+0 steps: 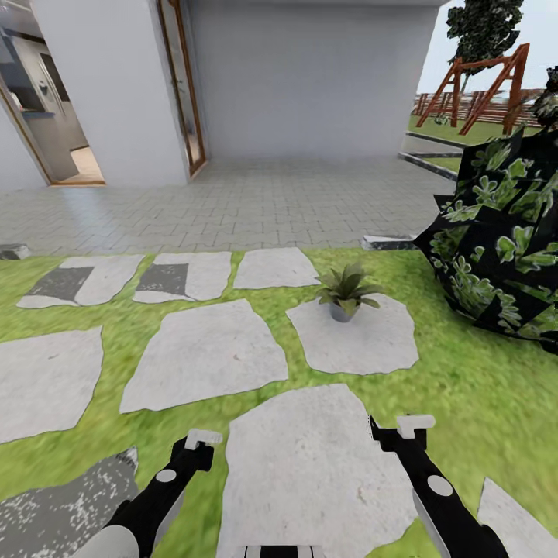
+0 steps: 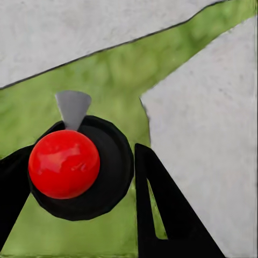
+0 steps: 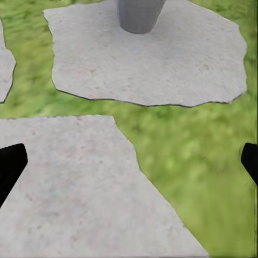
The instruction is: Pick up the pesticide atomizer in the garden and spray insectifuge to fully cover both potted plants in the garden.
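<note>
Between the two dark fingers of my left gripper (image 2: 80, 172) sits the pesticide atomizer (image 2: 102, 177), seen end-on as a dark round body with a red ball and a pale grey wedge. The left gripper (image 1: 198, 448) hangs low over grass beside a stepping stone. One potted plant (image 1: 346, 291), a green rosette in a grey pot (image 3: 140, 15), stands on a flat stone ahead and slightly right. My right gripper (image 1: 397, 434) is open and empty over a near stone, its fingers (image 3: 11, 166) spread wide, well short of the pot. The second potted plant is out of view.
A big black-backed leafy bush (image 1: 504, 240) crowds the right side. Grey stepping stones (image 1: 205, 356) lie across the lawn. Beyond is a paved patio (image 1: 256, 201), the house wall with a doorway (image 1: 54, 116), and a red-brown swing frame (image 1: 484, 81).
</note>
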Available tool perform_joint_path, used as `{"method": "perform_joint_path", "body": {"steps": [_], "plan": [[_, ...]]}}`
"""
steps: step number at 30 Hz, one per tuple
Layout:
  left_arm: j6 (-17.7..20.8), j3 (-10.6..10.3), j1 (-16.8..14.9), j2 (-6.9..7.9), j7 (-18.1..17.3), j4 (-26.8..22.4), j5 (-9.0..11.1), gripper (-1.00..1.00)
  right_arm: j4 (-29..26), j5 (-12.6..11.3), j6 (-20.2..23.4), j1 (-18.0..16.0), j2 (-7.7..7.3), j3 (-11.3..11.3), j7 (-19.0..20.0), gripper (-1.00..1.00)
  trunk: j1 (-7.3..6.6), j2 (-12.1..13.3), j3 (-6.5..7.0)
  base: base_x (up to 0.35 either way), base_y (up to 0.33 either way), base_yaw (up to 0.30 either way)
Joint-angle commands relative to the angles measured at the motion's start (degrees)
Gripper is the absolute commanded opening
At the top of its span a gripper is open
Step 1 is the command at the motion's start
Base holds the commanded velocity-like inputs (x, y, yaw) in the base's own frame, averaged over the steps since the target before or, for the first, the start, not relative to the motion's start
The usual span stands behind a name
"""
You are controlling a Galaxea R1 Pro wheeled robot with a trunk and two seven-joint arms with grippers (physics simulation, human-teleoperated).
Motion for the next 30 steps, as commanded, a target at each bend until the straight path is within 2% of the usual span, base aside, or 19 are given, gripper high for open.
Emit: {"method": "perform_joint_path", "body": {"steps": [1, 3, 5, 11, 21, 30], "plan": [[1.18, 0.03, -0.04, -0.03, -0.07, -0.02, -0.63, -1.0, 0.03, 0.04, -0.17, -0.02, -0.01, 0.0, 0.01, 1.0, -0.23, 0.4, 0.2, 0.0, 0.0, -0.239], [4.3, -0.01, -0.07, -0.05, -0.46, -0.33, -0.67, -1.0, 0.03, 0.04, -0.17, -0.02, 0.02, 0.0, 0.01, 1.0, -0.67, 1.2, 0.68, 0.0, 0.0, -0.239], [5.81, -0.02, -0.08, 0.04, -1.14, -0.9, -0.68, -1.0, 0.07, 0.04, -0.17, -0.02, 0.04, 0.03, 0.01, 1.0, -1.11, 2.01, 1.16, 0.0, 0.0, -0.239], [9.5, -0.02, -0.05, 0.19, -6.22, -2.98, -0.81, -1.0, 0.11, 0.04, -0.17, -0.02, 0.01, 0.02, 0.01, 1.0, -2.43, 4.41, 2.6, 0.0, 0.0, -0.239], [9.79, 0.0, -0.09, -0.08, -6.89, -3.04, -0.76, -1.0, 0.02, 0.1, -0.17, -0.02, 0.03, 0.09, 0.01, 1.0, -4.63, 8.42, 5.13, 0.0, 0.0, -0.199], [9.95, 0.01, 0.16, 0.37, -6.89, -2.94, -0.91, -1.0, -0.09, 0.1, -0.14, -0.02, -0.01, 0.09, 0.03, 1.0, -6.6, 12.03, 7.34, 0.0, 0.0, -0.128]]}}
